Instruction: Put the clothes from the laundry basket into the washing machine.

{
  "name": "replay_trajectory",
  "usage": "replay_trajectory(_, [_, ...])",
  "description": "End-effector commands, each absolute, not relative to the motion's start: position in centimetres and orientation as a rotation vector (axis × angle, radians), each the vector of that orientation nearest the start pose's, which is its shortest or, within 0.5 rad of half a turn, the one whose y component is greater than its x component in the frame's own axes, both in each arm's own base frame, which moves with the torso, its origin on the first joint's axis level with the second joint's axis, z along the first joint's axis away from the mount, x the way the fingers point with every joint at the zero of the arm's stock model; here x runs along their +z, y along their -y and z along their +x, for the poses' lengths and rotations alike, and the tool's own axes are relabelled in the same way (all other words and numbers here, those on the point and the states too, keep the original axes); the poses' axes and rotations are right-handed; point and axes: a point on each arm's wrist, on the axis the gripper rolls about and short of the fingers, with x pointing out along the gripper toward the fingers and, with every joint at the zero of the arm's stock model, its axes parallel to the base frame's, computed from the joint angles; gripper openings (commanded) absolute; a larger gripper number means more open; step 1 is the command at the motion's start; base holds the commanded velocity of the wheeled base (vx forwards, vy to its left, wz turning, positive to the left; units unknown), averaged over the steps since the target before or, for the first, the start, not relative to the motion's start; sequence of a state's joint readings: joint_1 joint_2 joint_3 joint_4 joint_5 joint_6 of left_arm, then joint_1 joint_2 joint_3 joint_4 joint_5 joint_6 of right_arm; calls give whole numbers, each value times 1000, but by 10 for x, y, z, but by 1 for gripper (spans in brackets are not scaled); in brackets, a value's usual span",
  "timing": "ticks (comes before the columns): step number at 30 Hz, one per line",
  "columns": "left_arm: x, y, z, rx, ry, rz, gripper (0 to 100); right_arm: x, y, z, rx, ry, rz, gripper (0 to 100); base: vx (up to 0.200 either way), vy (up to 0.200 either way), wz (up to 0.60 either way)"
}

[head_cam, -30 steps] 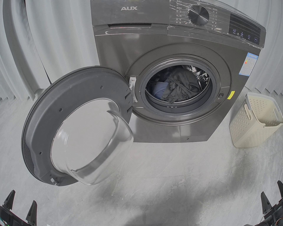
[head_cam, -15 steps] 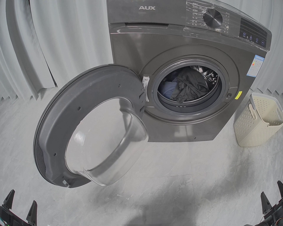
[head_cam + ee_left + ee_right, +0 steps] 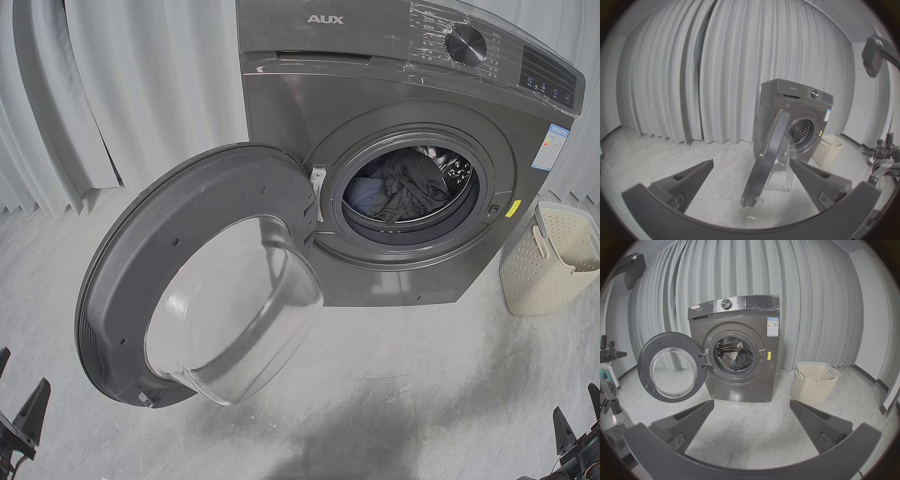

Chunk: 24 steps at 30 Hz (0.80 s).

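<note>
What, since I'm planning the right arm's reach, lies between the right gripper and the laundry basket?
Nothing: in the right wrist view, only bare grey floor separates the right gripper from the laundry basket, which stands beside the washing machine.

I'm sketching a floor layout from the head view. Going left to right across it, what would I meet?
left gripper → open washer door → clothes in the drum → laundry basket

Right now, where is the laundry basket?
In the head view the laundry basket stands on the floor at the right, beside the washing machine, opposite its open door.
</note>
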<state>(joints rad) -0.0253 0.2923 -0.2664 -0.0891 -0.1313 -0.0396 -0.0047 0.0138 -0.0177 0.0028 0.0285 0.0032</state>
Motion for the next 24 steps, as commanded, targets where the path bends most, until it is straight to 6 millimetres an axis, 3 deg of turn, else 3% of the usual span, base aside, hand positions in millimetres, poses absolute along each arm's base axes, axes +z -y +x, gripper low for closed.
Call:
replay_trajectory(1, [201, 10, 70, -317, -110, -76, 100, 75, -1, -22, 25, -14, 3, 100, 0, 0, 0])
replay_trajectory(5, [201, 14, 94, -393, -137, -79, 100, 75, -1, -22, 25, -14, 3, 100, 0, 0, 0])
replay_trajectory(11, [196, 24, 102, -526, -171, -83, 100, 75, -1, -22, 25, -14, 3, 100, 0, 0, 0])
replay_trajectory(15, [196, 31, 97, -610, -170, -85, 100, 75, -1, -22, 25, -14, 3, 100, 0, 0, 0])
replay_trajectory(19, [202, 42, 75, -788, -144, -150, 100, 75, -1, -22, 25, -14, 3, 100, 0, 0, 0])
replay_trajectory(24, [202, 41, 64, -832, -127, -174, 100, 75, -1, -22, 25, -14, 3, 100, 0, 0, 0])
